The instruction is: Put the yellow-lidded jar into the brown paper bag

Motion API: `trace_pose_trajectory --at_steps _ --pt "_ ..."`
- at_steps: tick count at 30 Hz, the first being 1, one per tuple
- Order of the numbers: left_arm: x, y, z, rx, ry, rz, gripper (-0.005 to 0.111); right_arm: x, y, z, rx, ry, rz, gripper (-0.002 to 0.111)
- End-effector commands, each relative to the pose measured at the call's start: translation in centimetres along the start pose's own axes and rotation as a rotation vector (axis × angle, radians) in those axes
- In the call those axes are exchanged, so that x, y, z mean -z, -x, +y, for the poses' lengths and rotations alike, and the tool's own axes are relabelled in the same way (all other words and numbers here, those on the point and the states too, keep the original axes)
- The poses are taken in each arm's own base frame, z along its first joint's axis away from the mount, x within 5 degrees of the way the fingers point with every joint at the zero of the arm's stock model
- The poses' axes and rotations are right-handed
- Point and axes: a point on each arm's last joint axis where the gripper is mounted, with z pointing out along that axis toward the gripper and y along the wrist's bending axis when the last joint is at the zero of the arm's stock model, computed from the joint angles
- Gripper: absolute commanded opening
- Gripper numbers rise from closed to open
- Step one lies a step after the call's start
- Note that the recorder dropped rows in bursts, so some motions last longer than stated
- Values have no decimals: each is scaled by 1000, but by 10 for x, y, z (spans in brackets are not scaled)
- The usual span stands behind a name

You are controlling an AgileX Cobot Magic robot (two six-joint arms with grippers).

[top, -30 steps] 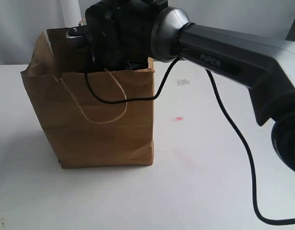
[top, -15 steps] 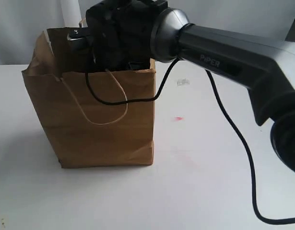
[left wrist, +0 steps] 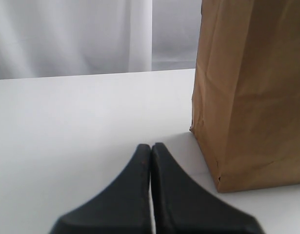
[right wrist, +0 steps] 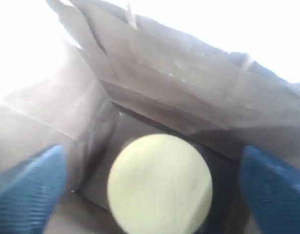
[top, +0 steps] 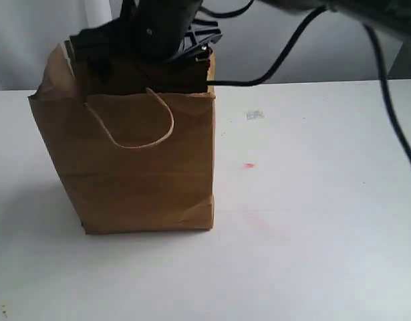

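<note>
Our left gripper point(left wrist: 150, 146) sits low over the white table point(top: 312, 221), fingers pressed together, holding nothing. The brown paper bag point(top: 145, 167) stands at the table's 9 o'clock. Our right gripper point(right wrist: 150, 187) hangs at the bag's 12 o'clock, fingers point(right wrist: 28, 185) wide apart. The yellow-lidded jar point(right wrist: 159, 183) sits on the bag's floor. We think only lifting the arm away is left.

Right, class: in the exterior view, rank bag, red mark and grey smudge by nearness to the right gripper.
1. brown paper bag, just beneath the right gripper.
2. grey smudge, on table right of bag.
3. red mark, farther forward.
</note>
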Motion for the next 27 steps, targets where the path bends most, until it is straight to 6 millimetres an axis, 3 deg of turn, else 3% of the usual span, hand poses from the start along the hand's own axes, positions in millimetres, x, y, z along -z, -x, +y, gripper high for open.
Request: trace_pose_trajectory --at_steps 1,4,7,12,17,24,27 --pt "0 1 -1 6 -8 -8 1 43 6 -2 21 10 -46 53" --pt "0 1 -1 6 -8 -8 1 63 3 -6 43 -1 -21 23" --pt "0 1 -1 6 -8 -8 1 82 -1 -10 81 -13 4 0" --pt "0 1 -1 6 -8 -8 1 125 -10 -12 119 64 -30 0" --pt "0 1 -1 6 -8 -8 1 164 -46 -16 160 102 -13 0" --pt "0 1 -1 6 -8 -8 1 208 -133 -36 196 141 54 0" --pt "0 1 -1 6 -8 -8 1 212 -190 -47 198 239 9 0"
